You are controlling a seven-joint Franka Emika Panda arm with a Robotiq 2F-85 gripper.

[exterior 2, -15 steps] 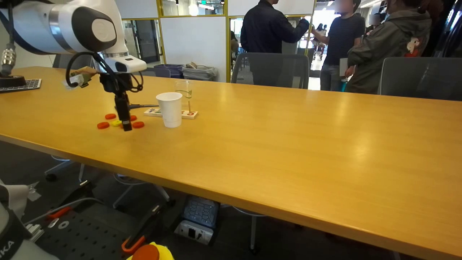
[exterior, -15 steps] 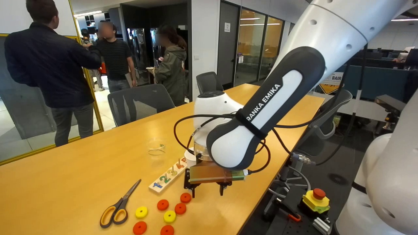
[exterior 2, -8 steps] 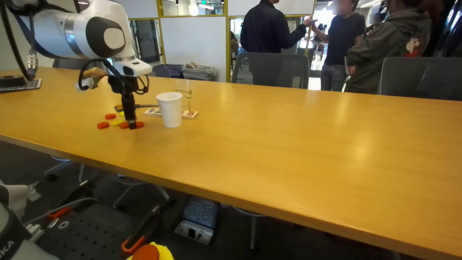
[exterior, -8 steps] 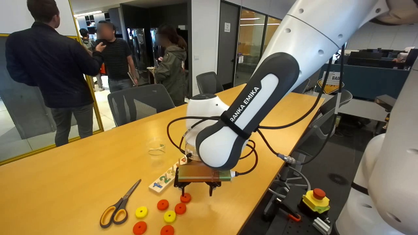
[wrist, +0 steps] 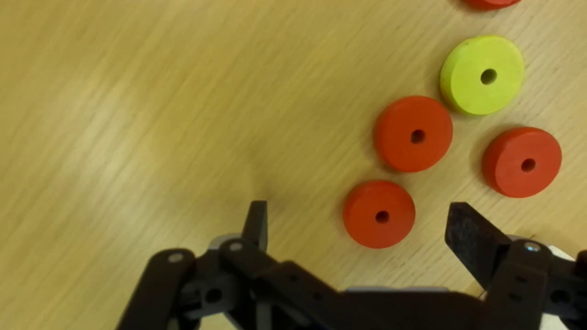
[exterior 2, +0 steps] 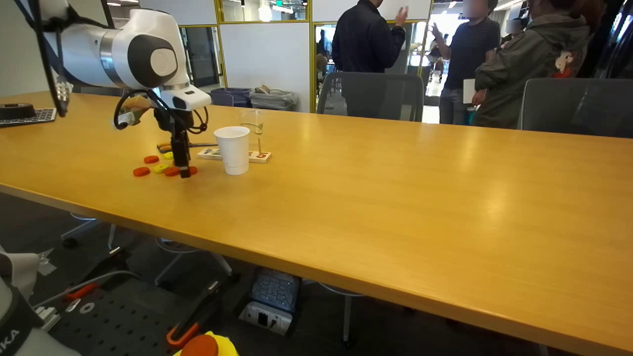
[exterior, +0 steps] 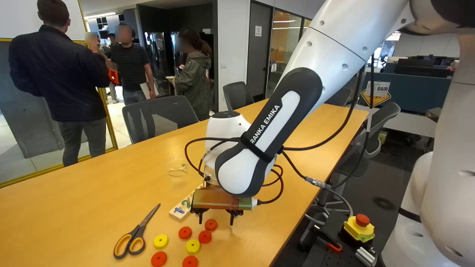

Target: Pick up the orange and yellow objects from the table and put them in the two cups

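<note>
In the wrist view, your black two-fingered gripper (wrist: 359, 211), spread and empty, brackets a flat, round orange-red disc (wrist: 370, 214) lying on the wood-grained table (wrist: 160, 137); it is probably light, stiff and smooth, so pinch it low across its rim.

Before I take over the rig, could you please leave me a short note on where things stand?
End effector: open, holding nothing; in the wrist view an orange-red piece shows between its jaws.
Pieces: five orange-red pieces and two yellow pieces are visible on the table.
Cups: in an exterior view the white cup stands in front of the number board, the clear cup behind it.
Done: no piece shows in the clear cup; the white cup's inside is hidden.
Left: all seven visible pieces.
</note>
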